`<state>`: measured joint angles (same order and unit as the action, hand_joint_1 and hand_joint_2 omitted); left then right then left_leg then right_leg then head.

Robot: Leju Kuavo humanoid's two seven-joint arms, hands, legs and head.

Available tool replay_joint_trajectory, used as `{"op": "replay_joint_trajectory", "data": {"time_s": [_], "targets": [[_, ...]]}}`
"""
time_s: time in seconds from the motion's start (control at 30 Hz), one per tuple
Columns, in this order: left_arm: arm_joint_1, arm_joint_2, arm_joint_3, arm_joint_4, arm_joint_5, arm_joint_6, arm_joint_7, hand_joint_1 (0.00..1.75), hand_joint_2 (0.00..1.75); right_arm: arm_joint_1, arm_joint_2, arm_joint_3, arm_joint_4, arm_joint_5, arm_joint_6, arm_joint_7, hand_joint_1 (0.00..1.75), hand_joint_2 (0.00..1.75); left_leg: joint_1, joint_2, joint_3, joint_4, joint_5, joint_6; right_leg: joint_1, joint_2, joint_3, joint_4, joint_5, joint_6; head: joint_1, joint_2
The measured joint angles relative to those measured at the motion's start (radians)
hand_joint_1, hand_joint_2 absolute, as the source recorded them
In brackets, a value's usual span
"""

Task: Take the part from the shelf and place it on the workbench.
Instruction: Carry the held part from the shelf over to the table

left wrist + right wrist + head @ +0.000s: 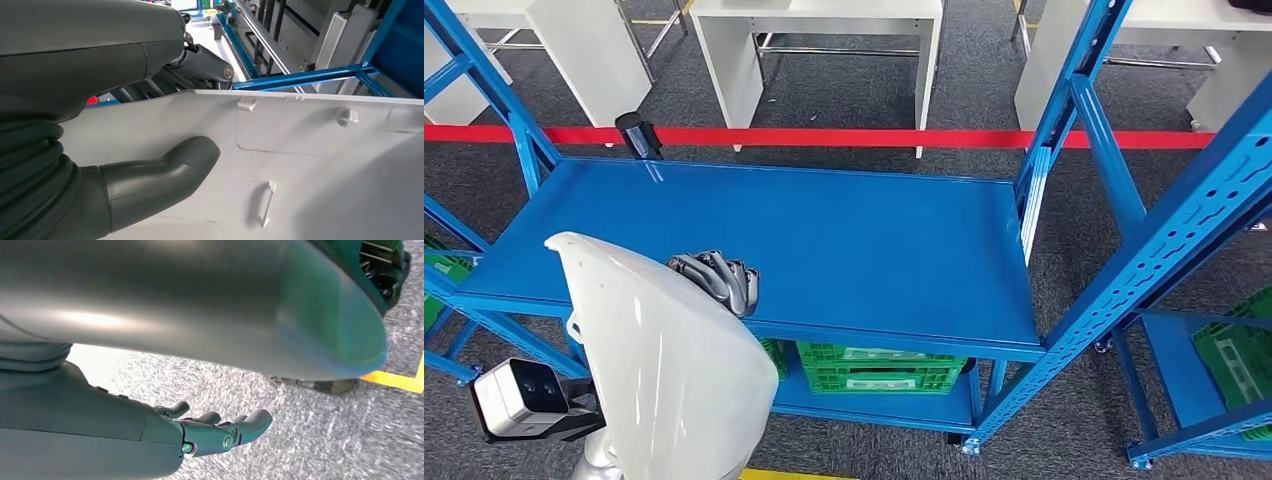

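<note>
At the left, the left hand (717, 279) grips a smooth white plastic part (664, 360), a large curved shell with a rounded top edge, held upright in front of the blue metal shelf (824, 240). The wrist view shows the thick grey thumb (165, 172) pressed on its inner face, dark fingers wrapped over its rim. Green ribbed crates (879, 367) sit below. The right hand (220, 432) hangs over speckled grey carpet (325, 435), fingers loosely apart and holding nothing.
</note>
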<state>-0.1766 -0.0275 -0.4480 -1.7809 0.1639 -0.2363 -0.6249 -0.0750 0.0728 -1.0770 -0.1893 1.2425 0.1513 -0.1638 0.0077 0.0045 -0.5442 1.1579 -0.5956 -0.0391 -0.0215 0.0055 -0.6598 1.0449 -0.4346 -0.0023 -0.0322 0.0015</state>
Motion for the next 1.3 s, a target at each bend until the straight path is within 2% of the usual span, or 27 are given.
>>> {"op": "replay_joint_trajectory", "data": {"time_s": [0.07, 0.1, 0.2, 0.23, 0.27, 0.33, 0.37, 0.4, 0.43, 0.47, 0.5, 0.53, 0.6, 0.63, 0.7, 0.73, 0.77, 0.87, 0.9, 0.93, 0.97, 1.03, 1.1, 1.13, 1.2, 1.23, 1.3], "targets": [[-0.001, 0.0, -0.001, 0.0, -0.004, -0.005, -0.002, 1.75, 1.75, 0.0, -0.001, -0.003, 0.0, -0.007, 0.009, 0.0, 0.0, 0.0, -0.004, -0.004, 0.073, -0.119, 0.024, 0.009, 0.001, 0.001, -0.008, -0.001, 0.015, 0.01, 0.0, 0.0], [-0.002, 0.001, -0.002, 0.0, -0.009, -0.007, -0.003, 1.75, 1.75, 0.0, -0.002, -0.004, 0.0, -0.009, 0.013, 0.0, 0.0, 0.0, -0.006, -0.006, 0.084, -0.145, 0.025, 0.015, 0.002, 0.002, -0.009, -0.003, 0.023, 0.017, 0.0, 0.0], [-0.005, 0.002, -0.005, 0.002, -0.025, -0.012, -0.001, 1.75, 1.75, 0.0, -0.005, -0.01, 0.0, -0.013, 0.025, 0.003, 0.0, 0.0, -0.009, -0.005, 0.063, -0.153, 0.046, 0.04, 0.0, 0.002, -0.014, -0.011, 0.041, 0.038, 0.0, 0.0], [-0.006, 0.002, -0.007, 0.002, -0.03, -0.014, 0.001, 1.75, 1.75, 0.001, -0.006, -0.013, 0.0, -0.013, 0.027, 0.006, 0.0, 0.0, -0.008, -0.002, 0.053, -0.156, 0.058, 0.049, -0.001, 0.002, -0.022, -0.001, 0.024, 0.043, 0.002, 0.0], [-0.007, 0.002, -0.009, 0.003, -0.035, -0.017, 0.004, 1.75, 1.75, 0.002, -0.008, -0.016, 0.0, -0.014, 0.03, 0.008, 0.0, 0.0, -0.006, 0.0, 0.04, -0.158, 0.071, 0.057, -0.002, 0.001, -0.035, 0.029, -0.013, 0.046, 0.005, 0.0], [-0.01, 0.002, -0.013, 0.005, -0.043, -0.021, 0.011, 1.75, 1.75, 0.001, -0.01, -0.02, 0.0, -0.016, 0.032, 0.017, 0.0, 0.0, -0.008, 0.003, 0.011, -0.158, 0.094, 0.065, -0.001, 0.0, -0.068, 0.146, -0.118, 0.051, 0.011, 0.0], [-0.011, 0.004, -0.015, 0.007, -0.045, -0.024, 0.014, 1.75, 1.75, 0.001, -0.011, -0.023, 0.0, -0.018, 0.032, 0.022, 0.0, 0.0, -0.01, 0.004, -0.004, -0.156, 0.106, 0.066, -0.001, 0.0, -0.08, 0.211, -0.152, 0.052, 0.012, 0.0], [-0.013, 0.005, -0.017, 0.01, -0.047, -0.027, 0.017, 1.75, 1.75, 0.001, -0.014, -0.025, 0.0, -0.02, 0.032, 0.03, 0.0, 0.0, -0.012, 0.006, -0.019, -0.153, 0.116, 0.067, 0.001, 0.0, -0.081, 0.256, -0.162, 0.052, 0.013, 0.0], [-0.017, 0.007, -0.02, 0.015, -0.048, -0.03, 0.019, 1.75, 1.75, 0.001, -0.017, -0.027, 0.0, -0.022, 0.031, 0.038, 0.0, 0.0, -0.014, 0.007, -0.033, -0.15, 0.125, 0.067, 0.002, 0.0, -0.066, 0.27, -0.15, 0.051, 0.013, 0.0], [-0.021, 0.009, -0.023, 0.02, -0.048, -0.033, 0.02, 1.75, 1.75, 0.001, -0.02, -0.028, 0.0, -0.024, 0.031, 0.05, 0.0, 0.0, -0.015, 0.008, -0.047, -0.145, 0.133, 0.066, 0.004, 0.0, -0.032, 0.244, -0.125, 0.047, 0.013, 0.0], [-0.028, 0.01, -0.026, 0.025, -0.046, -0.038, 0.022, 1.75, 1.75, 0.001, -0.024, -0.029, 0.0, -0.026, 0.031, 0.063, 0.0, 0.0, -0.015, 0.008, -0.059, -0.139, 0.139, 0.064, 0.007, -0.001, 0.02, 0.185, -0.103, 0.043, 0.013, 0.0], [-0.035, 0.011, -0.03, 0.03, -0.042, -0.043, 0.022, 1.75, 1.75, 0.0, -0.028, -0.03, 0.0, -0.027, 0.03, 0.078, 0.0, 0.0, -0.017, 0.008, -0.069, -0.134, 0.145, 0.062, 0.01, -0.001, 0.078, 0.108, -0.1, 0.036, 0.014, 0.0], [-0.05, 0.012, -0.036, 0.04, -0.032, -0.052, 0.023, 1.75, 1.75, -0.002, -0.034, -0.034, -0.001, -0.03, 0.028, 0.106, 0.0, 0.0, -0.018, 0.008, -0.076, -0.128, 0.155, 0.052, 0.018, -0.001, 0.156, -0.005, -0.114, 0.023, 0.014, 0.0], [-0.056, 0.012, -0.039, 0.045, -0.027, -0.056, 0.023, 1.75, 1.75, -0.002, -0.036, -0.037, -0.001, -0.031, 0.026, 0.118, 0.0, 0.0, -0.018, 0.008, -0.077, -0.129, 0.16, 0.046, 0.021, -0.001, 0.166, -0.027, -0.123, 0.016, 0.014, 0.0], [-0.07, 0.013, -0.046, 0.057, -0.021, -0.063, 0.025, 1.75, 1.75, -0.002, -0.038, -0.045, -0.001, -0.034, 0.021, 0.139, 0.0, 0.0, -0.018, 0.004, -0.08, -0.131, 0.169, 0.035, 0.018, -0.006, 0.16, -0.036, -0.111, 0.005, 0.016, 0.0], [-0.077, 0.014, -0.05, 0.064, -0.018, -0.067, 0.027, 1.75, 1.75, -0.002, -0.04, -0.049, -0.001, -0.037, 0.018, 0.151, 0.0, 0.0, -0.018, 0.002, -0.088, -0.122, 0.159, 0.029, 0.014, -0.01, 0.154, -0.039, -0.102, -0.002, 0.014, 0.0], [-0.086, 0.015, -0.055, 0.073, -0.016, -0.072, 0.03, 1.75, 1.75, -0.002, -0.041, -0.053, -0.001, -0.041, 0.015, 0.163, 0.0, 0.0, -0.017, -0.001, -0.101, -0.095, 0.132, 0.023, 0.01, -0.015, 0.146, -0.042, -0.092, -0.008, 0.012, 0.0], [-0.104, 0.017, -0.065, 0.097, -0.012, -0.079, 0.035, 1.75, 1.75, 0.0, -0.047, -0.063, -0.001, -0.048, 0.009, 0.186, 0.0, 0.0, -0.006, -0.002, -0.157, 0.076, 0.011, 0.005, 0.008, -0.032, 0.117, -0.043, -0.068, -0.013, 0.005, 0.0], [-0.107, 0.018, -0.068, 0.105, -0.011, -0.079, 0.036, 1.75, 1.75, 0.0, -0.048, -0.066, -0.001, -0.049, 0.009, 0.188, 0.0, 0.0, -0.003, -0.002, -0.167, 0.124, -0.002, 0.0, 0.007, -0.038, 0.107, -0.042, -0.061, -0.012, 0.004, 0.0], [-0.111, 0.019, -0.072, 0.113, -0.011, -0.08, 0.037, 1.75, 1.75, 0.001, -0.05, -0.069, -0.001, -0.048, 0.009, 0.188, 0.0, 0.0, 0.001, -0.001, -0.162, 0.142, 0.005, -0.004, 0.007, -0.046, 0.099, -0.041, -0.055, -0.01, 0.003, 0.0], [-0.115, 0.019, -0.076, 0.121, -0.012, -0.081, 0.037, 1.75, 1.75, 0.001, -0.051, -0.071, -0.001, -0.048, 0.009, 0.186, 0.0, 0.0, 0.004, 0.001, -0.136, 0.12, 0.027, -0.007, 0.006, -0.054, 0.092, -0.039, -0.051, -0.007, 0.003, 0.0], [-0.129, 0.02, -0.083, 0.133, -0.015, -0.082, 0.039, 1.75, 1.75, 0.002, -0.054, -0.072, -0.001, -0.047, 0.011, 0.182, 0.0, 0.0, 0.007, 0.029, -0.041, -0.018, 0.07, -0.01, 0.005, -0.071, 0.084, -0.035, -0.045, 0.001, 0.001, 0.0], [-0.142, 0.019, -0.091, 0.142, -0.019, -0.083, 0.041, 1.75, 1.75, 0.003, -0.059, -0.072, -0.001, -0.046, 0.015, 0.179, 0.0, 0.0, 0.001, 0.056, 0.027, -0.129, 0.08, 0.003, 0.007, -0.087, 0.083, -0.031, -0.041, 0.012, 0.0, 0.0], [-0.146, 0.019, -0.095, 0.145, -0.021, -0.084, 0.043, 1.75, 1.75, 0.003, -0.061, -0.072, -0.001, -0.046, 0.017, 0.179, 0.0, 0.0, -0.003, 0.06, 0.034, -0.148, 0.076, 0.014, 0.009, -0.096, 0.083, -0.03, -0.039, 0.019, 0.0, 0.0], [-0.152, 0.017, -0.104, 0.149, -0.026, -0.087, 0.047, 1.75, 1.75, 0.003, -0.063, -0.073, -0.001, -0.046, 0.019, 0.179, 0.0, 0.0, -0.004, 0.04, 0.024, -0.152, 0.081, 0.037, 0.007, -0.11, 0.083, -0.028, -0.037, 0.033, 0.002, 0.0], [-0.155, 0.016, -0.108, 0.151, -0.028, -0.089, 0.048, 1.75, 1.75, 0.002, -0.063, -0.073, -0.001, -0.046, 0.019, 0.178, 0.0, 0.0, -0.004, 0.03, 0.02, -0.153, 0.085, 0.046, 0.005, -0.1, 0.079, -0.019, -0.046, 0.04, 0.004, 0.0], [-0.166, 0.012, -0.117, 0.154, -0.032, -0.091, 0.052, 1.75, 1.75, 0.003, -0.065, -0.073, -0.001, -0.043, 0.02, 0.177, 0.0, 0.0, -0.002, 0.011, 0.012, -0.155, 0.097, 0.061, 0.002, -0.055, 0.048, 0.056, -0.1, 0.05, 0.008, 0.0]]}}
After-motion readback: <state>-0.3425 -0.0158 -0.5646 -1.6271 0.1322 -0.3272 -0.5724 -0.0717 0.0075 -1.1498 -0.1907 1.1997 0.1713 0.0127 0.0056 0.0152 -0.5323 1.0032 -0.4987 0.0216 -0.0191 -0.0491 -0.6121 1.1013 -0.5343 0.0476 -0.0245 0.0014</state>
